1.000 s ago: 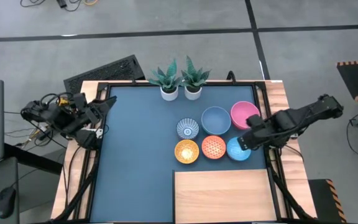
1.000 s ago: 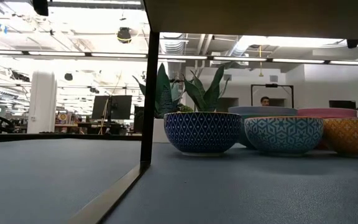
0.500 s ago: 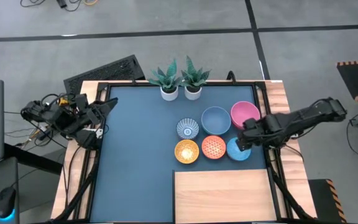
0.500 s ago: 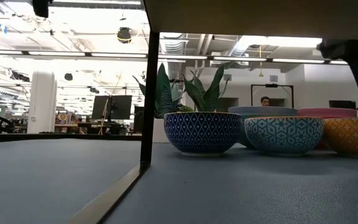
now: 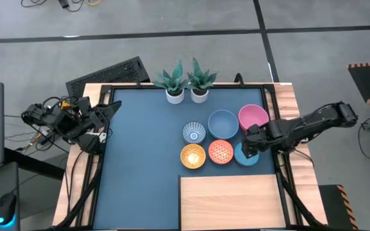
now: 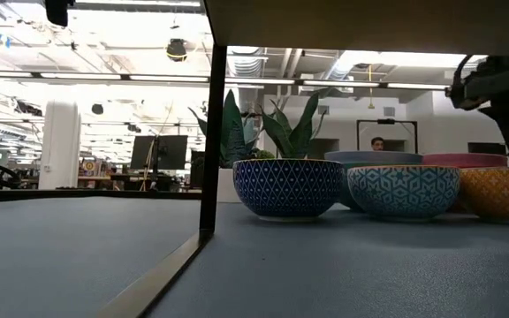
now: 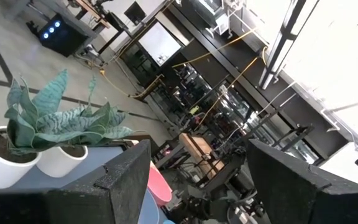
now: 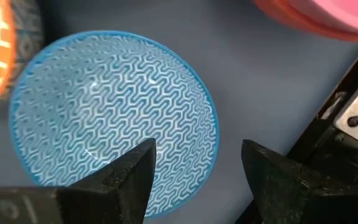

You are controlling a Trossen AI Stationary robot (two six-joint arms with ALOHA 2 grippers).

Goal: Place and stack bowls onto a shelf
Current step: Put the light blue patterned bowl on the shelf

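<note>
Six bowls sit on the dark blue tabletop: a pink one (image 5: 254, 115), a grey-blue one (image 5: 223, 123), a blue-white one (image 5: 194, 133), a yellow one (image 5: 193, 156), an orange-red one (image 5: 221, 151) and a teal patterned one (image 8: 104, 118). My right gripper (image 8: 197, 183) hangs open over the teal bowl's rim, pointing down. One finger is above the bowl's inside and the other is outside the rim; neither touches it. The pale wood shelf (image 5: 230, 202) lies bare at the near right. My left gripper (image 7: 197, 186) waits open by the table's left edge.
Two white plant pots (image 5: 185, 95) stand at the far edge. A black frame rail (image 8: 347, 124) runs close beside the teal bowl on its right. The tabletop's left half (image 5: 140, 154) holds nothing.
My right gripper has come down over the teal bowl. It has entered the low view from above and stays open. The bowls have not moved.
</note>
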